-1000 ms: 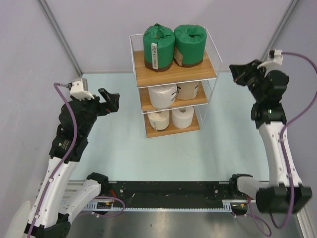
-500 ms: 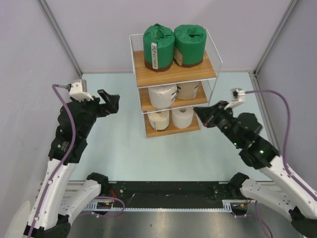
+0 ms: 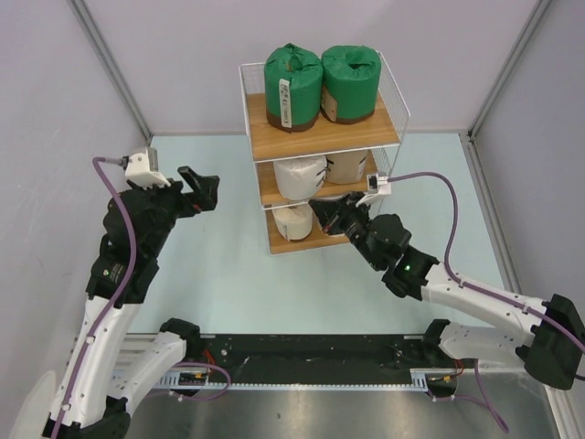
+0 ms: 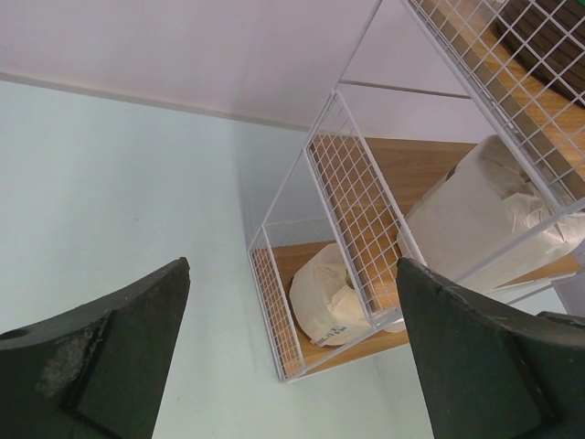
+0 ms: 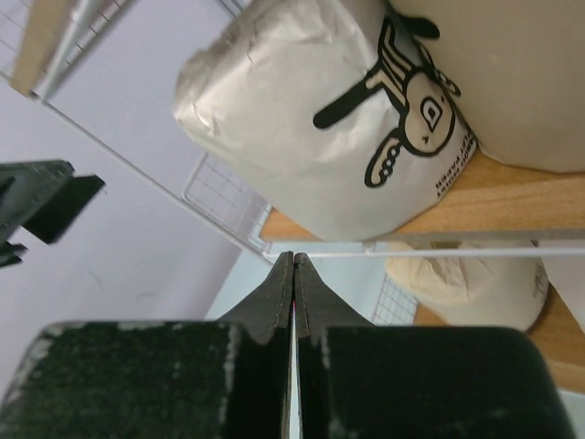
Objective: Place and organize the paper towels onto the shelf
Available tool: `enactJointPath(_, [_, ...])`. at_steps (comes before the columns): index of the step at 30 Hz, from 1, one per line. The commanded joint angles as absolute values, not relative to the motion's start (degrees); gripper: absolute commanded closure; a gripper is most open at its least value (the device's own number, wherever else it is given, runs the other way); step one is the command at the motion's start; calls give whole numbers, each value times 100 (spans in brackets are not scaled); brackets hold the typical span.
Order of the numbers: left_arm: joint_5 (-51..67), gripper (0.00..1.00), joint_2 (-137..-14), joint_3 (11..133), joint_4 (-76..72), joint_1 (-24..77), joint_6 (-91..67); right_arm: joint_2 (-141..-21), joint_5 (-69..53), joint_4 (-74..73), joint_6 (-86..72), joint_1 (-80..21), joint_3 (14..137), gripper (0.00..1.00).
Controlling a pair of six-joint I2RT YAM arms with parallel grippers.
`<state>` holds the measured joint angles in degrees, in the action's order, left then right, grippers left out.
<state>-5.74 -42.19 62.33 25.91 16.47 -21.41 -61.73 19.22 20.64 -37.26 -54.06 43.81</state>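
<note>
The right tool (image 3: 322, 212), pinched shut and empty, hangs at the front of the shelf (image 3: 320, 137); the left tool (image 3: 203, 187) gapes wide, empty, off to its left.

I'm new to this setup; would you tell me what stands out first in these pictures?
The tall white wire shelf at the back middle of the table draws the eye, with two dark green rolls side by side on its top board. The right claw, shut, points at the shelf's front by the lower tiers, while the left claw hangs open off to the left.
</note>
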Motion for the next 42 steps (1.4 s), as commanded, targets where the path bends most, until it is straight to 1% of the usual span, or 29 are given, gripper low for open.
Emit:
enactJointPath(1, [-510,0,-4148,6337,2523,1600,-2074,-6275,2461,3726,-3630,-5467,4193,100])
enactJointPath(8, [-475,0,-4140,6179,2435,1591,-2109,-6627,2522,4411,-3516,-5467,4104,100])
enactJointPath(15, [-475,0,-4131,6056,2400,1591,-2101,-6881,2847,5070,-3366,-5423,4061,100])
enactJointPath(31, [-431,0,-4140,5915,2347,1547,-2118,-7172,2778,5256,-3586,-5010,4061,100])
enactJointPath(42, [-422,0,-4113,5836,2355,1521,-2127,-7374,2786,5493,-3595,-4904,4069,100])
